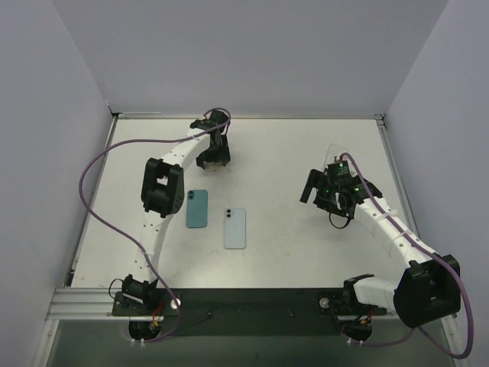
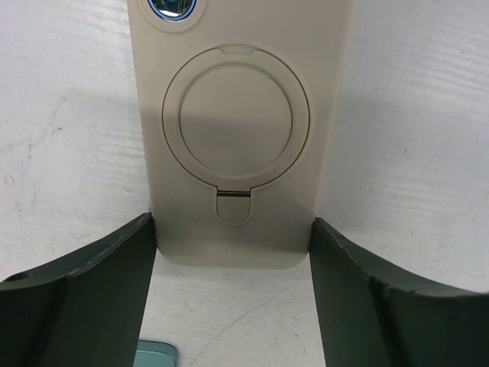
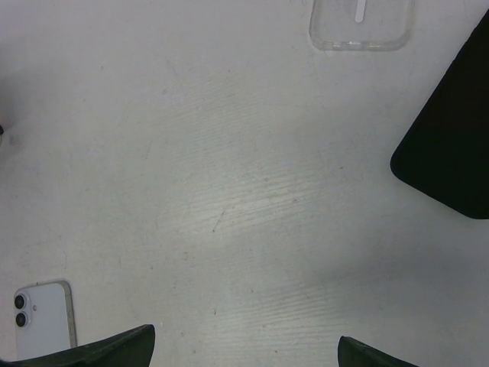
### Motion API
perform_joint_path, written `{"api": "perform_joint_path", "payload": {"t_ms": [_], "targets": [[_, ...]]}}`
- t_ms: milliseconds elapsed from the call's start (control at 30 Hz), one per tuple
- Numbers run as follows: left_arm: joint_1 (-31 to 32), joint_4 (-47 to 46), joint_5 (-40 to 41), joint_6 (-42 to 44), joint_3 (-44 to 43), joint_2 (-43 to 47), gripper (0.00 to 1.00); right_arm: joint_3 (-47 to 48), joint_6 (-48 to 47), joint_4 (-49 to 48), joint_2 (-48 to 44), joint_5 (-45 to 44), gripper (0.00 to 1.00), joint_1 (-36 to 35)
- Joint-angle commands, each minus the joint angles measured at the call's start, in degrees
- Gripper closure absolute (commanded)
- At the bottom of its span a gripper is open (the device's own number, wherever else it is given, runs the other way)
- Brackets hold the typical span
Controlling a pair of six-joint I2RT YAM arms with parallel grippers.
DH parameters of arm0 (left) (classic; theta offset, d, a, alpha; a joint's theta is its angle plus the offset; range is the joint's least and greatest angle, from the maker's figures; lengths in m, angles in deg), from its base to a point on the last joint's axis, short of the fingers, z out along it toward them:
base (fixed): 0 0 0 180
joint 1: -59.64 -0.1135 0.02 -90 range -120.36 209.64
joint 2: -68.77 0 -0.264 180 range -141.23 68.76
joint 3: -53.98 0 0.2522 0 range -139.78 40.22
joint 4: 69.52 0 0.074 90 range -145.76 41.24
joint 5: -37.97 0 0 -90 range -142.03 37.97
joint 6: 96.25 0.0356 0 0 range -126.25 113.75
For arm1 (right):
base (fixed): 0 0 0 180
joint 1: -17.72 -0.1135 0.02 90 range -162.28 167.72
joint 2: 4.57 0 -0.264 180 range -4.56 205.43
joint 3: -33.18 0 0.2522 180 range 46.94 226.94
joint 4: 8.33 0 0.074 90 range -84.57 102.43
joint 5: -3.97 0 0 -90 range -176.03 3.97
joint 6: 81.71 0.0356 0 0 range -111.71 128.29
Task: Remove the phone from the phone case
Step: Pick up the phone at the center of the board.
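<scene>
I see the left end effector (image 2: 231, 229) clamping the beige phone case (image 2: 237, 130) flat on the tabletop (image 2: 61, 115), phone (image 2: 172, 6) inside. Right end effector (image 3: 246, 344): spread wide, empty.

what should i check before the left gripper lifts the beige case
1. Left gripper closed: ok, one finger on each side of the case.
2. Case centred between the fingers: ok.
3. Phone inside the case: ok, its lens shows in the cutout.
4. Case flat on the table: ok.
5. Right gripper free to help: ok, open and holding nothing.
6. Teal phone clear of the left fingers: cannot tell, its corner lies close by.
</scene>
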Motion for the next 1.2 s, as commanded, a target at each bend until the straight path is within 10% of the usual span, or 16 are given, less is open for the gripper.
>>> {"api": "perform_joint_path", "payload": {"t_ms": [0,133,467,1167], "targets": [[-0.42,0.42,-1.83,-0.17,0.24,-3.62,0.29,-0.09,-0.83,1.60,-1.29,-0.06,0.05,-0.34],[0.54,-3.87,-4.46,-0.18,5.51,0.76,0.47,0.18,-0.56,1.60,-1.12,0.29,0.06,-0.34],[6.60,-17.56,-16.56,-0.34,24.31,18.51,0.50,2.55,1.02,-0.59,2.48,3.71,0.08,-0.25],[14.17,-34.47,-40.33,-7.47,40.50,25.92,0.51,11.78,19.74,-19.58,27.35,22.08,0.19,1.95]]}}
